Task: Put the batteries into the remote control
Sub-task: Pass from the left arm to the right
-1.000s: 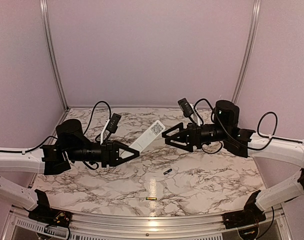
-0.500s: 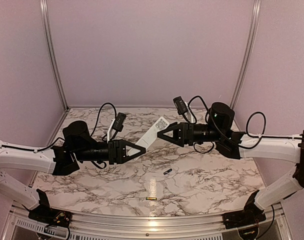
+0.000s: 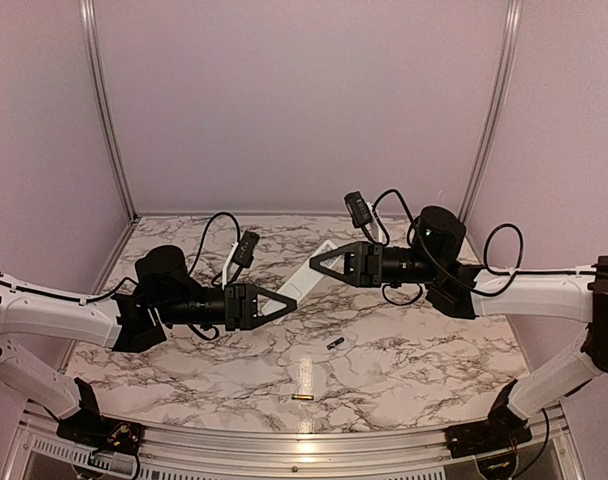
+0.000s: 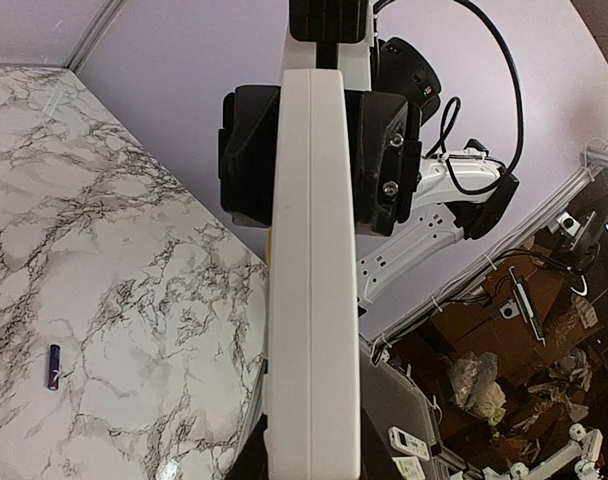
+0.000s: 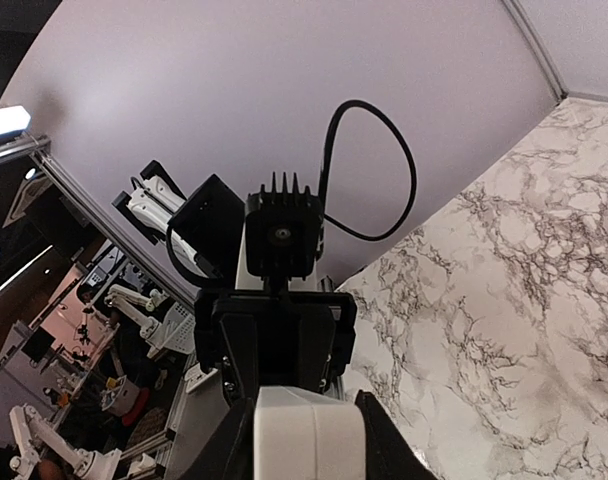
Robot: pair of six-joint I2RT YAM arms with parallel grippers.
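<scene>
The left robot arm holds a slim white plastic remote control in the air above the middle of a white, grey-veined marble-patterned table. The left gripper is clenched on its lower end and the right gripper is closing on its upper end, toward the far edge. No writing on the remote control can be read in any view. The left wrist view shows only a plain white side with a fine seam running its length. A tiny cylindrical dark battery lies on the table right of centre, well apart from the remote control. The left wrist view shows a reddish band at one end of it, with print too small to read. A shiny golden battery lies near the middle of the near edge, with bare marble all around it and between the two cells. It shows only from the top camera. Lilac wall panels close off the far and side edges. The right wrist view shows neither cell, only the remote control's near end, the left gripper's black fingers flanking it, and a black finned wrist camera behind.
</scene>
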